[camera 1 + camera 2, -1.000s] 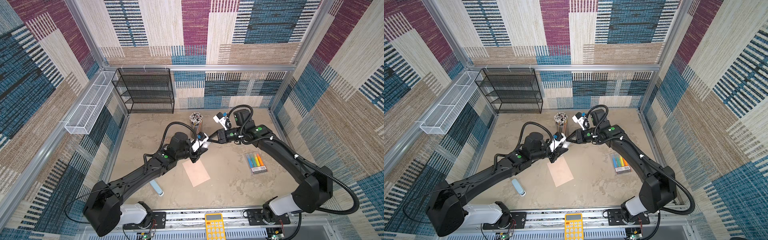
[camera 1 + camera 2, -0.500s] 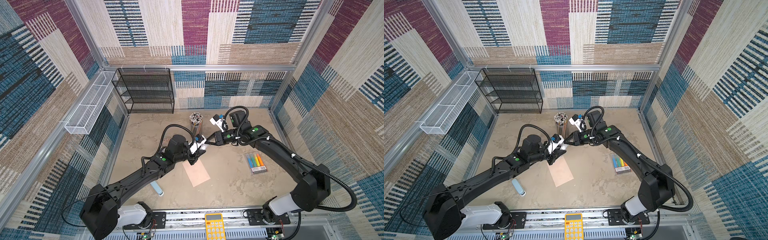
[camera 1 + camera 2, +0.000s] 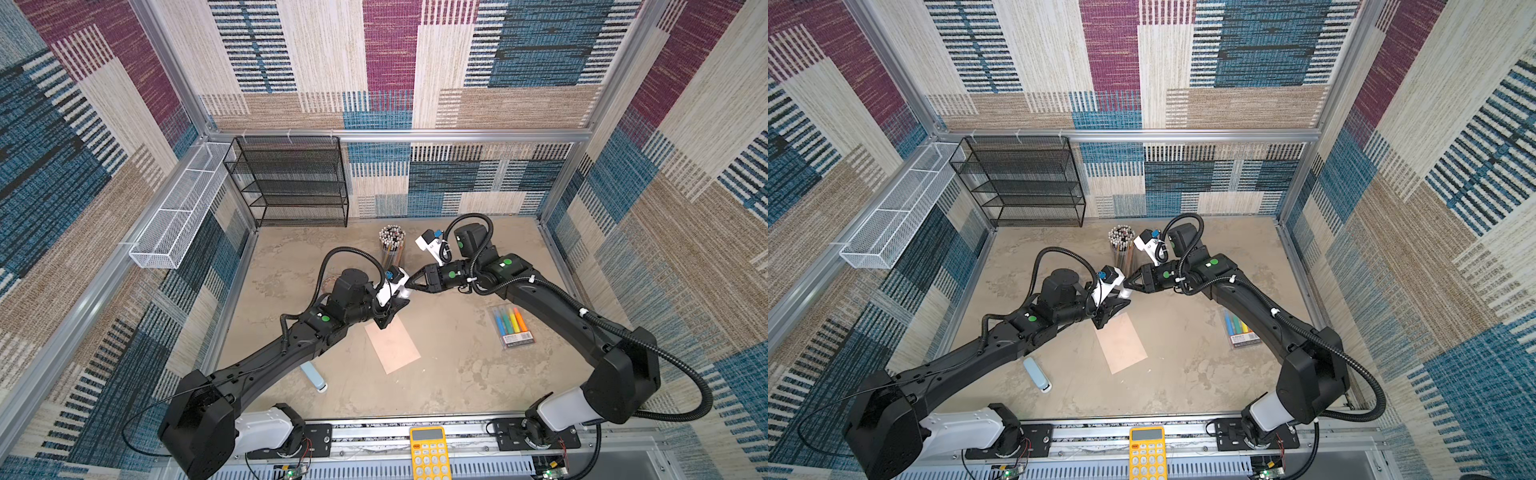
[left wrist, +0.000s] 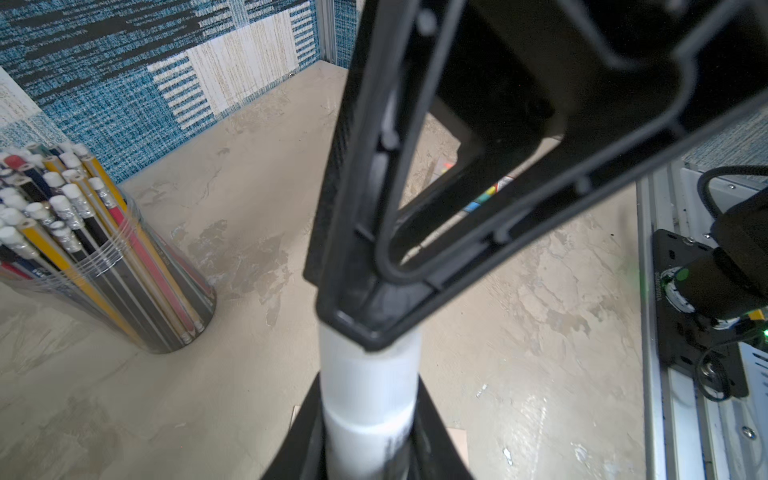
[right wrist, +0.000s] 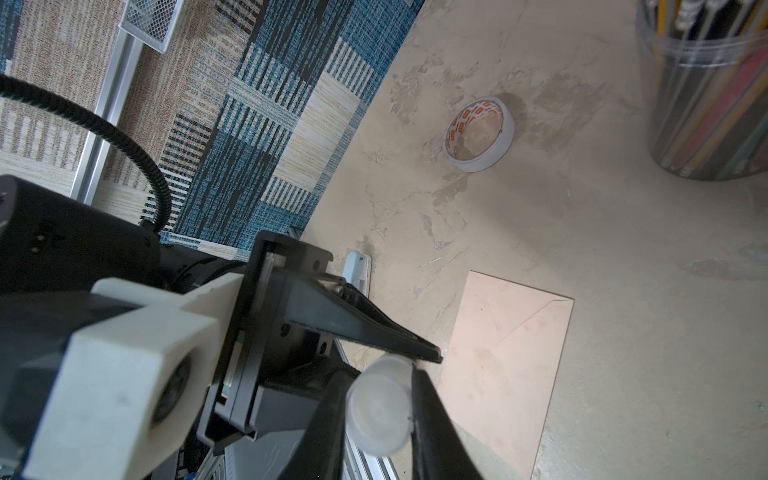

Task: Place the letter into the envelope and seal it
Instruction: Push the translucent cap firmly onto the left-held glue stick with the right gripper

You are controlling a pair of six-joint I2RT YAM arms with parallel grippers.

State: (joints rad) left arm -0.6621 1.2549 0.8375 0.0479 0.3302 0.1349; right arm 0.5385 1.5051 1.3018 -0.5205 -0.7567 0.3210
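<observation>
Patchwork-fabric walls enclose a mottled beige bench (image 3: 457,382). The envelope (image 3: 392,347) lies flat at its centre, and a clear tub (image 3: 390,259) of pencils (image 3: 391,235) (erasers up) stands at its 12 o'clock. The left gripper (image 3: 392,309) and right gripper (image 3: 411,284) have their jaws clamped on opposite ends of one white glue stick (image 4: 368,395), over the envelope's 12 o'clock end.

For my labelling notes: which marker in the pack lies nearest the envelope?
The blue marker, at the pack's edge facing the envelope; green, yellow and orange lie farther away.
</observation>
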